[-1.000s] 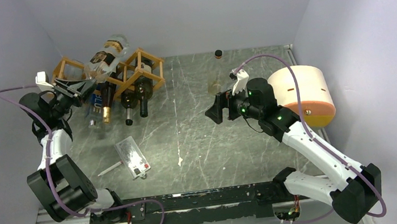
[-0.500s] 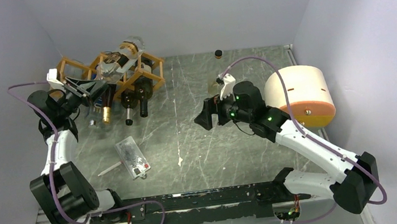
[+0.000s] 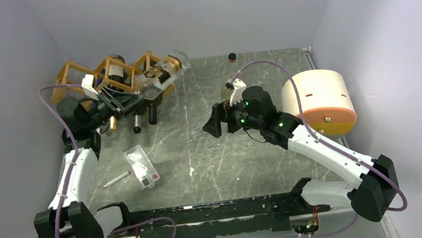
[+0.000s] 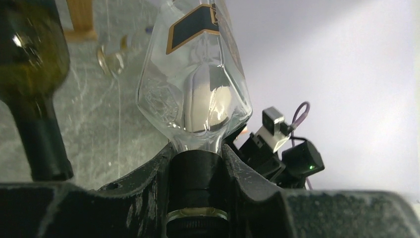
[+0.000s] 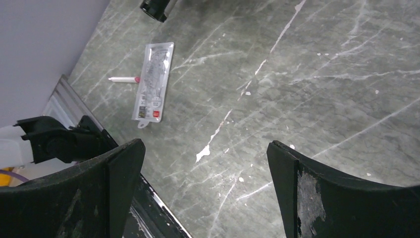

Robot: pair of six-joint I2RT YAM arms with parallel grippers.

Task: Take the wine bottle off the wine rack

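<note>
Clear glossy glass wine bottle (image 4: 193,94), orange-brown wooden wine rack (image 3: 73,64), smooth grey veined stone-look table (image 3: 214,161)

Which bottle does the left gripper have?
The clear glass bottle with the black-and-gold label, clamped at its neck by the left gripper. The dark bottles sit in the wine rack.

clear plastic packet (image 3: 141,167) flat toward left edge; white pen (image 3: 117,179) just beside it, left-edge side. cream-and-orange drum (image 3: 317,101) at right edge. small dark cap (image 3: 231,57) by far edge.
</note>
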